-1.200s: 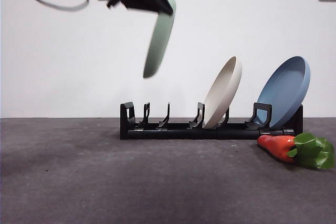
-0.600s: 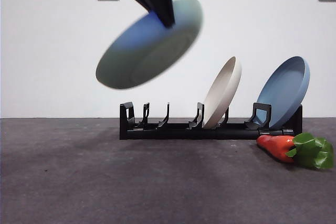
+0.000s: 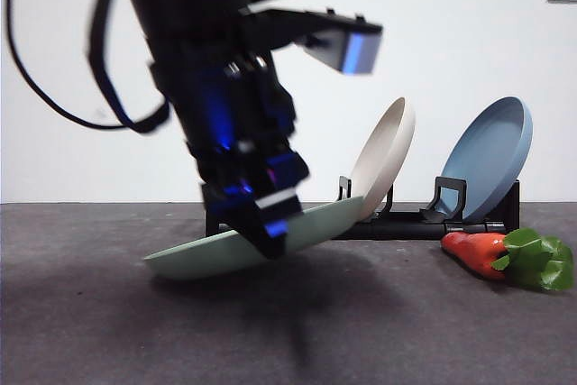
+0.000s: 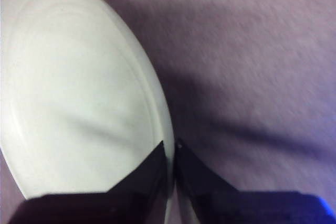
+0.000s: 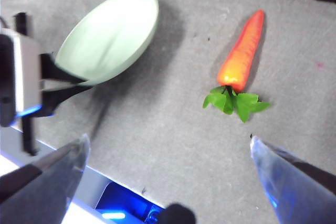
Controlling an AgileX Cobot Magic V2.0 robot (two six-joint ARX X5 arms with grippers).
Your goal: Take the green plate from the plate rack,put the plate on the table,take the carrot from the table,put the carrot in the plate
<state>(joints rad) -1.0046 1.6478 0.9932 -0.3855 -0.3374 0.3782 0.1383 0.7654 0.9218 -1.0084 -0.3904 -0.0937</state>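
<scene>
My left gripper (image 3: 270,223) is shut on the rim of the green plate (image 3: 203,257) and holds it tilted, low over the table (image 3: 90,331) in front of the plate rack (image 3: 410,223). In the left wrist view the jaws (image 4: 171,153) pinch the plate's (image 4: 79,98) edge. The carrot (image 3: 478,252) lies on the table to the right, leaves pointing right. My right gripper (image 5: 169,141) is open and empty, high above the table, looking down on the carrot (image 5: 242,56), the plate (image 5: 107,38) and the left gripper (image 5: 31,90).
A cream plate (image 3: 383,160) and a blue plate (image 3: 487,155) lean in the rack's right slots. The left arm hides the rack's left end. Bare table lies between plate and carrot (image 5: 173,93).
The left arm has come down with the green plate, from high above the rack to just over the table, turning the plate from on edge to nearly flat.
</scene>
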